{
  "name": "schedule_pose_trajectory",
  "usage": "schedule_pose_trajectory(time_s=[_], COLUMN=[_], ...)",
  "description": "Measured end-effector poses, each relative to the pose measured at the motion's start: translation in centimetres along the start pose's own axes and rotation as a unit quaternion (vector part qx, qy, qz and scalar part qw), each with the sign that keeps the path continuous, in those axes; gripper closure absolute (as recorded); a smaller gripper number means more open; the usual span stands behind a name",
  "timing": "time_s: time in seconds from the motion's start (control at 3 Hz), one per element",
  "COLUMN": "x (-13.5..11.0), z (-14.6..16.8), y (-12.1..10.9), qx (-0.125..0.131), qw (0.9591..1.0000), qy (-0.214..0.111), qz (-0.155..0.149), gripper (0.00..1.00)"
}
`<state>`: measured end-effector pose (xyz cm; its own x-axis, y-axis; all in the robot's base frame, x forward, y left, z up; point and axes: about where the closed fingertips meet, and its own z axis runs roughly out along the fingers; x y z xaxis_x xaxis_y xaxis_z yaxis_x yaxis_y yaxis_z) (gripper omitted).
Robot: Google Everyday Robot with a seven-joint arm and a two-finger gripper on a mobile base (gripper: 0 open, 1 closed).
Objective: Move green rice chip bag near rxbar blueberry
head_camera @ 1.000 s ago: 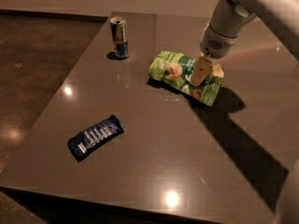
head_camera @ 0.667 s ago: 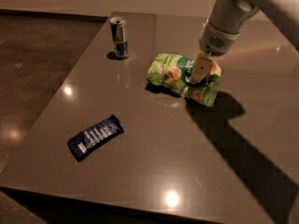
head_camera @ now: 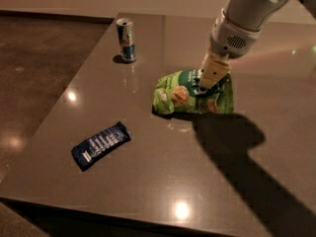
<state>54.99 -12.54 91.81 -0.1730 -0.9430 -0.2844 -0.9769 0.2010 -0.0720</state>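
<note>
View: camera view, looking down across the table from its near edge.
Table [head_camera: 148, 191]: dark and glossy, with several small light glints; dark floor to the left.
Bag [head_camera: 178, 96]: light green and crinkled, with a dark green round logo and tan rice cakes printed on it. It sits right of the table's middle. Its right part is bunched up under the gripper and its left end rests on the surface.
Gripper [head_camera: 203, 85]: pointed down at the bag's upper right part. The cream fingers [head_camera: 213, 72] are drawn close together, pinching a fold of the bag between them.
Arm [head_camera: 242, 19]: white, entering from the top right corner and slanting down and left.
Bar [head_camera: 101, 143]: dark blue flat wrapper with white lines of text. It lies slantwise near the front left of the table, well apart from the bag.
Can [head_camera: 126, 40]: silver and blue, upright near the far left edge, away from both bag and bar.
Shadow [head_camera: 232, 137]: broad and dark, running from under the bag toward the lower right.
</note>
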Motion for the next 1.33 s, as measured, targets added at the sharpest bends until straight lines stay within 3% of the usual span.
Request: schedule_pose_trajectory(time_s=[0.33, 0.67, 1.0, 1.33], x=[-2.2, -4.1, -5.1, -5.5], z=[-0.8, -0.7, -0.4, -0.4], y=[3.3, 5.7, 7.2, 7.1], qx=[-0.024, -0.050, -0.072, -0.067], qw=[0.9981, 0.9936, 0.9893, 0.9892], qy=[-0.024, -0.040, -0.052, -0.057], qz=[-0.052, -0.093, -0.116, -0.117], gripper=[1.00, 0.85, 0.63, 0.38])
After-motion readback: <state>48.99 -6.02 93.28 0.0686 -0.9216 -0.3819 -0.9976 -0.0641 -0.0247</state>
